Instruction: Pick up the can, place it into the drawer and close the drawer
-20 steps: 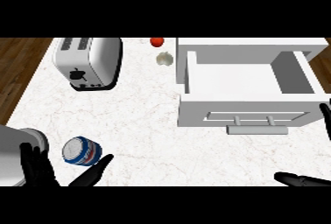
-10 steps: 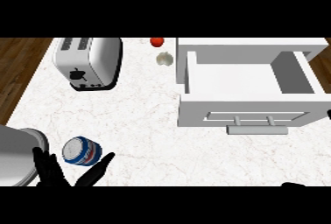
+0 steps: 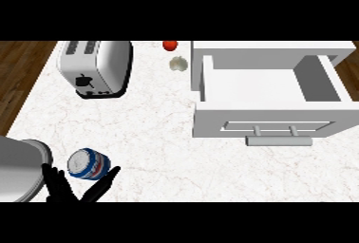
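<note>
**Pick-up in hand: can framed, not yet grasped**

The left hand shows at the view's lower edge, fingers and thumb spread straight, holding nothing. The can sits on the counter just ahead of the palm, in the fork between fingers and thumb (contact cannot be told). The step appears to be the grasp. Next the fingers need to curl round the can, then lift and carry it well forward and to the hand's right, into the open drawer. The right hand is out of view.
</note>
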{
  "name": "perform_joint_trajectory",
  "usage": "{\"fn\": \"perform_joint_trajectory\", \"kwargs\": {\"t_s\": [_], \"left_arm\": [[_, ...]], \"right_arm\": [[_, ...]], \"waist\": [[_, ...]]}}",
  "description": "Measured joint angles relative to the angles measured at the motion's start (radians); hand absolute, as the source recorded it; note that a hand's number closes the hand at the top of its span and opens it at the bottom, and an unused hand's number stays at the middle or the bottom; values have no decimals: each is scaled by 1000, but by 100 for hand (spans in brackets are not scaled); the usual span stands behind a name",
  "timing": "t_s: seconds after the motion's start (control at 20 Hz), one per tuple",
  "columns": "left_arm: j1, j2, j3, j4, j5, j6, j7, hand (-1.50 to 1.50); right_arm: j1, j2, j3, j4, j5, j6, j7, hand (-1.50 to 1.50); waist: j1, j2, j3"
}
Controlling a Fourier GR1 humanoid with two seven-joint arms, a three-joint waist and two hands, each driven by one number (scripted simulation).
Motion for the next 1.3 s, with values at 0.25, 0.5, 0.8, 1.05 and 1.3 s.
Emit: {"fn": "perform_joint_trajectory", "kwargs": {"t_s": [0.25,0.5,0.8,1.05,1.3], "left_arm": [[-41,1,33,102,79,-31,-80,-150],[-88,3,106,231,137,-111,-158,-150],[-140,6,155,314,146,-160,-201,-150],[-249,47,192,432,150,-223,-203,-150],[-315,68,201,521,151,-311,-212,150]], "right_arm": [[-24,3,-7,-16,12,-4,33,-150],[-34,2,-21,-18,7,13,46,-150],[-15,32,-23,-12,15,31,15,-150],[-16,16,-52,-17,0,52,19,-150],[-62,10,-51,-21,11,35,51,-150]], "waist": [[0,0,0],[0,0,0],[-1,0,1],[-3,1,0],[-3,1,1]]}}
